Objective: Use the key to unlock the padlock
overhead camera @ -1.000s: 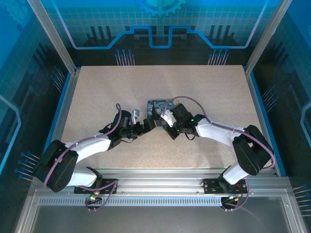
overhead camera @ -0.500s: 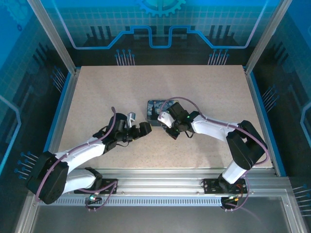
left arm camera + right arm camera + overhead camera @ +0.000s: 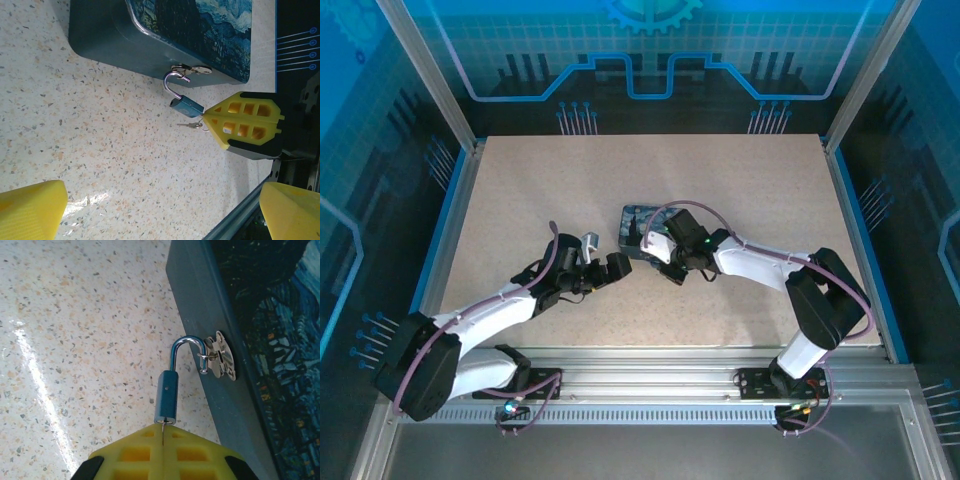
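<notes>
Right tool (image 3: 162,432) closed tight, yellow fingers (image 3: 130,455) pressed together and clamped on the key (image 3: 162,425), a thin grey sliver running from the seam between the tips straight into the base of the padlock (image 3: 166,396). Padlock's blue body just beside the front wall of the dark-teal box (image 3: 197,315), over the speckled counter (image 3: 75,340), its base touching or all but touching the yellow tips. Silver shackle (image 3: 187,342) sprung: one leg seated in the body, the other pulled free and hooked through the pale metal hasp (image 3: 220,357) at mid front wall, under the edge of the starry painted lid (image 3: 270,340). From the left wrist, same lock slanting from the hasp to the right tool's tip, with a small bit of key metal sticking out beside it. Left tool (image 3: 604,252) spread fully apart, fingers (image 3: 30,210) at the lower corners of its own view, holding nothing, set back at the near-left of the box, well apart from lock and key.
</notes>
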You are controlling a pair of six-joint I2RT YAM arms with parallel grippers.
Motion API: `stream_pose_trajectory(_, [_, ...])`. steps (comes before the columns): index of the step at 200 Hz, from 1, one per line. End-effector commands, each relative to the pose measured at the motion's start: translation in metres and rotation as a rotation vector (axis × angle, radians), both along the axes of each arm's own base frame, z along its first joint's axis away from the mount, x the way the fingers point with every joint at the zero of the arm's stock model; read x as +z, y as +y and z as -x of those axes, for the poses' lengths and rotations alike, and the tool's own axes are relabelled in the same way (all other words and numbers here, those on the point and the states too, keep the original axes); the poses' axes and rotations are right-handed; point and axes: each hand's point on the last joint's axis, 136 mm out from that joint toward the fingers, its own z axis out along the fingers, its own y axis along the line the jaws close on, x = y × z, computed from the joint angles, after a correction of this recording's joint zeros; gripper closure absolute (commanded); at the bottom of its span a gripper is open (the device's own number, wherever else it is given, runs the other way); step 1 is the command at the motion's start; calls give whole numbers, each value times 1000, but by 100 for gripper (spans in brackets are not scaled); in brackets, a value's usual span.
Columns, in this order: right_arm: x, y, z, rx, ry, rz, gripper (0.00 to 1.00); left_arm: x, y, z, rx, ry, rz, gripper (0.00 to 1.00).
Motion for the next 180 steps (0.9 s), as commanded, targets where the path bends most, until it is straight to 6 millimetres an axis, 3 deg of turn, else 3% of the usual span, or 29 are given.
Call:
stream_pose_trajectory(1, [12,9,-5,62,11,-70,100,-3,8,2,24,4,-17,1])
stream_pose_trajectory(104, [17,24,-19,120,44,-123,100,-4,10,2,43,14,-19,1])
stream_pose_trajectory(145, [9,45,-7,143,67,-153,100,-2,11,2,49,13,-16,1])
stream_pose_trajectory(180, [2,47,4,141,84,-134,100,2,16,3,56,-7,-36,1])
